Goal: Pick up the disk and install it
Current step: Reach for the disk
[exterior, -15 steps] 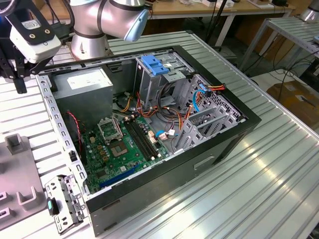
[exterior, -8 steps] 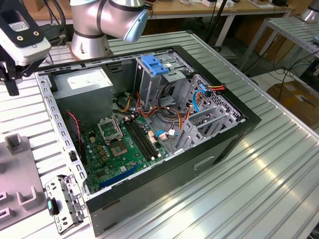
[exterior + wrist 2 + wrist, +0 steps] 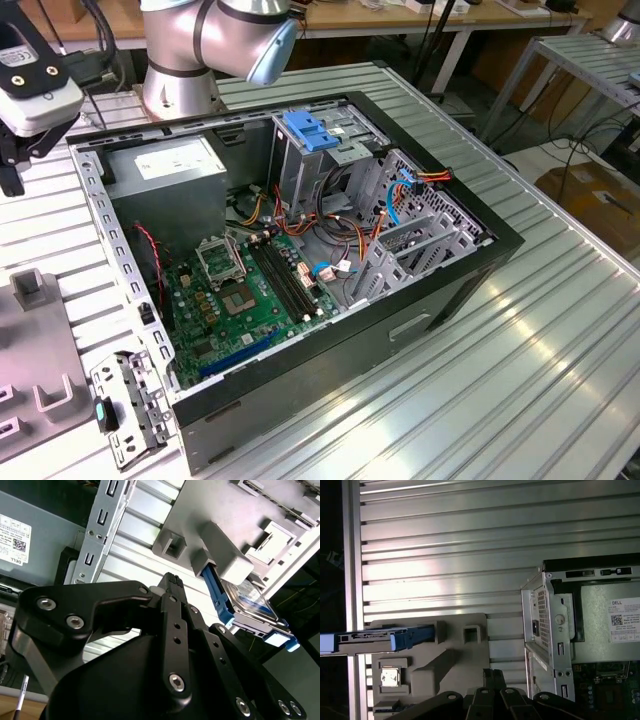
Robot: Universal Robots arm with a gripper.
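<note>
The disk stands on edge in a slot of the grey holder on the table. It is ahead of the jaws and off to one side, well apart from them, and one end overhangs the holder. For handling, treat it as rigid, dense and heavy for its size, with smooth metal faces that may slip, and as sensitive to shock. The best hold is probably across the two broad faces near mid-length, so that the weight balances. The blue side rails are plastic and likely a weaker place to clamp. The gripper hangs above the table with its fingertips directed down toward the holder. The jaws appear closed together with nothing between them. The open case lies on the opposite side of the jaws from the disk. In the exterior view the base of the arm stands beyond the case.
</note>
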